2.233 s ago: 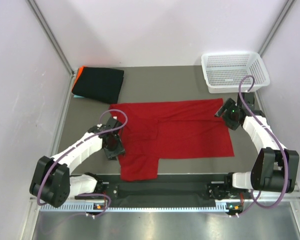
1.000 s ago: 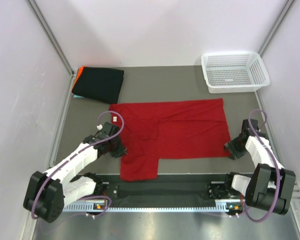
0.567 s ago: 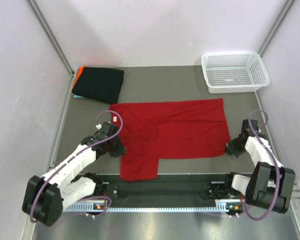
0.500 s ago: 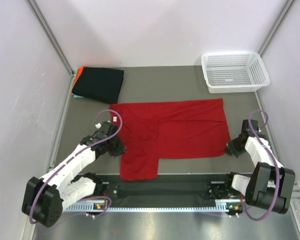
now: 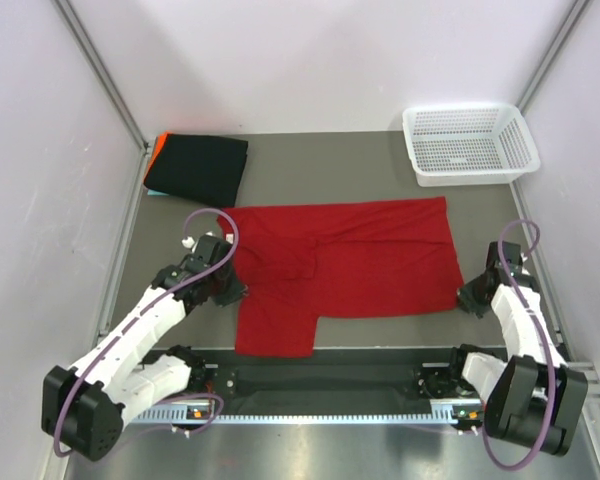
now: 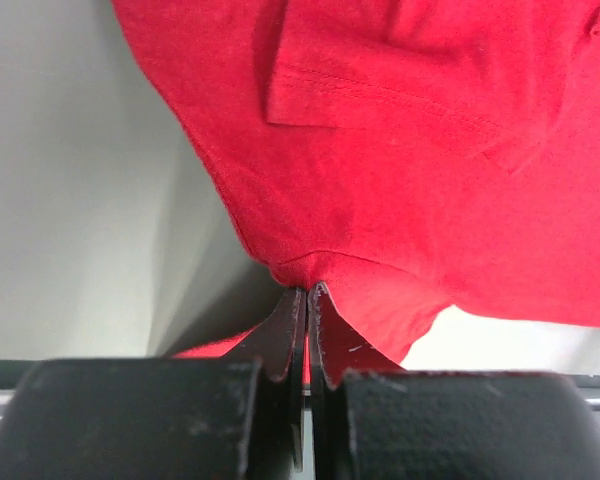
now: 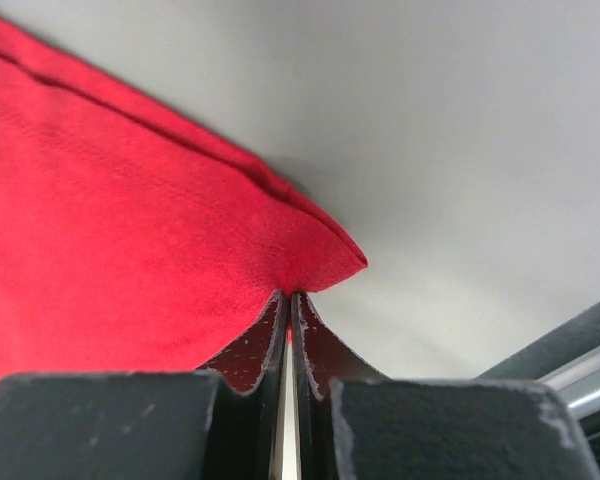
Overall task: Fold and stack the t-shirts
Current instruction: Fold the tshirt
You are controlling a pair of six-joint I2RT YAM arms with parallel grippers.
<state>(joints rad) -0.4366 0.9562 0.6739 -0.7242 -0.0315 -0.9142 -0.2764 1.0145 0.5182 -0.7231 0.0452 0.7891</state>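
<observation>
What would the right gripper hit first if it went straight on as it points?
The red shirt: the right gripper is shut on its corner. Past that corner it would probably meet the bare table, though depth is unclear.

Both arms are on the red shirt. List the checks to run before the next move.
1. Left gripper jaws shut on the red t-shirt at its left edge: ok.
2. Right gripper jaws shut on its near right corner: ok.
3. How many cloth layers each grip holds: cannot tell.
4. White mesh basket stands apart from the shirt, at the far right: ok.
5. Folded black t-shirt lies apart at the far left: ok.
</observation>
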